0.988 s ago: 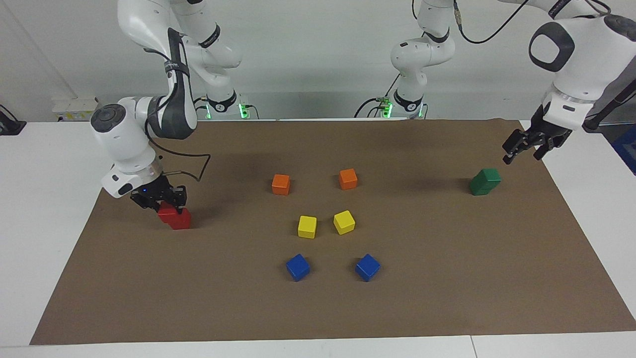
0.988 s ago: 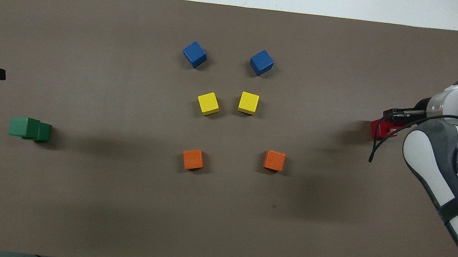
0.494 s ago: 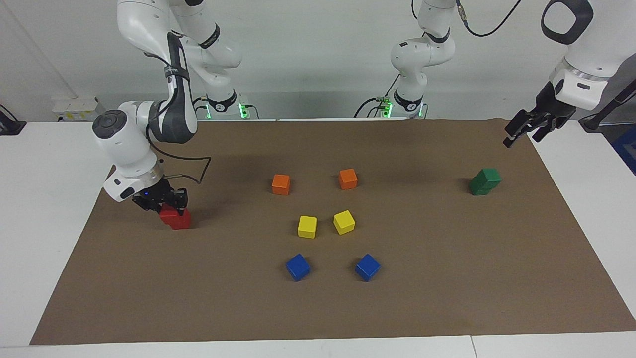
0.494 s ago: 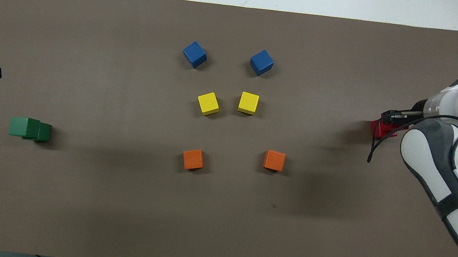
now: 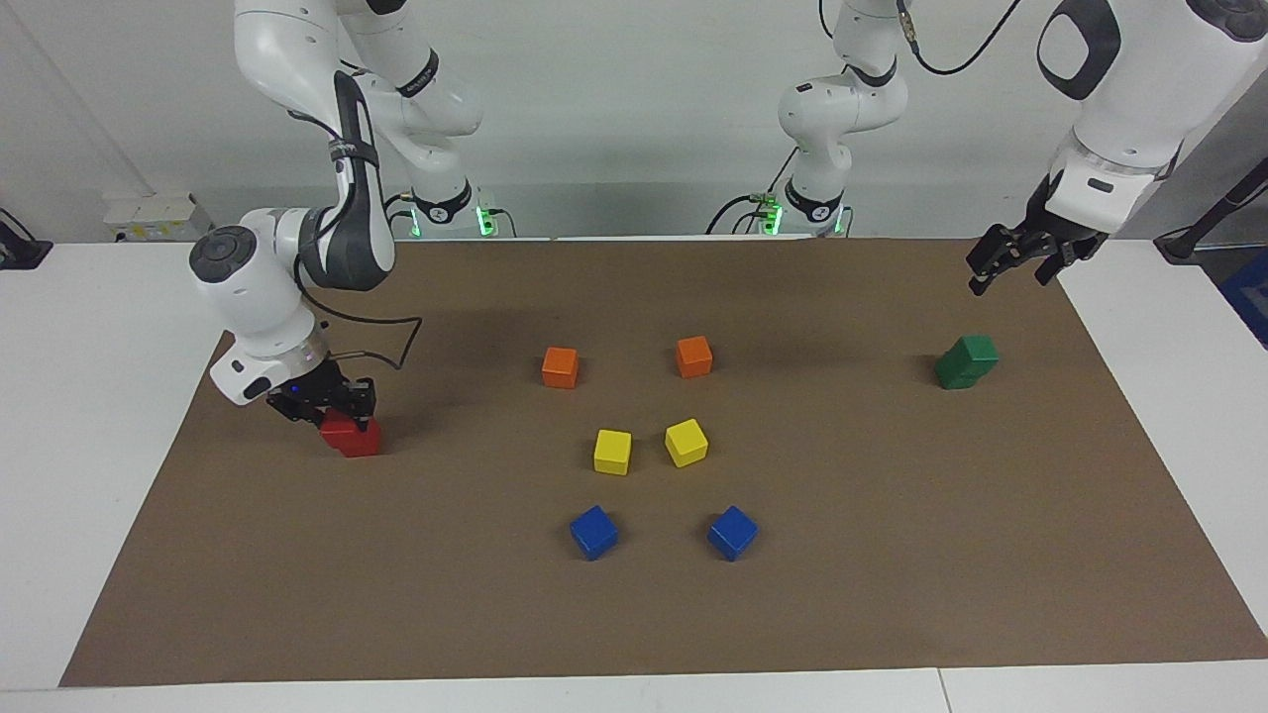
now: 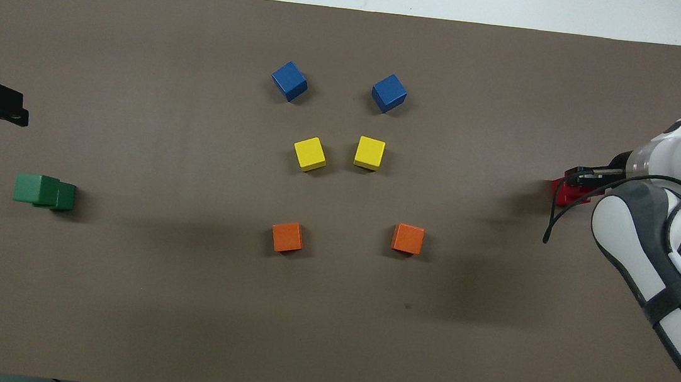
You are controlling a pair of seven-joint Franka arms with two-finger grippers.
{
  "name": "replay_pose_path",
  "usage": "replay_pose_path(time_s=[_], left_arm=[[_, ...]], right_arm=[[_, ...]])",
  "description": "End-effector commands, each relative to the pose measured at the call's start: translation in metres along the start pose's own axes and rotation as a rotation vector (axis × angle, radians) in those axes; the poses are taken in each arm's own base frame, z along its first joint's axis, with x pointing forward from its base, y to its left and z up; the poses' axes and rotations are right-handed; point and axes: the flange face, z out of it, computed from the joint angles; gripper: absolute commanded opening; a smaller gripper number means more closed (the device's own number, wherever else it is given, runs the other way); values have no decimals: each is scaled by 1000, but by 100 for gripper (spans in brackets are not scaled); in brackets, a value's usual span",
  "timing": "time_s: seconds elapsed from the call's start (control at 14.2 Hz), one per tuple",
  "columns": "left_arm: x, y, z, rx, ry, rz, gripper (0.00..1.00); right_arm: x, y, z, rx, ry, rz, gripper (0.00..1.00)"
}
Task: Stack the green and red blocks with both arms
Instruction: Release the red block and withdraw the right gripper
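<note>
Left gripper (image 5: pixel 1010 260) rose clear of the green stack (image 5: pixel 966 361) and drifted up over the mat's left edge, jaws spread, right gripper (image 5: pixel 332 408) eased slightly lower with its red block (image 5: pixel 349 434), seating it onto the red block beneath
</note>
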Motion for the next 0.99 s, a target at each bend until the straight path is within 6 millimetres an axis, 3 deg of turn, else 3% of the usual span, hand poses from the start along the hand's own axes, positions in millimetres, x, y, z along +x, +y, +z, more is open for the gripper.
replay_pose_path(time_s=[0.0,0.92], left_arm=[[4,-3,-5,51,-5,38,100],[2,-8,-7,-10,-2,18,100]], right_arm=[[-10,2,6,9,23,-22,0],[-17,1,11,9,7,-21,0]])
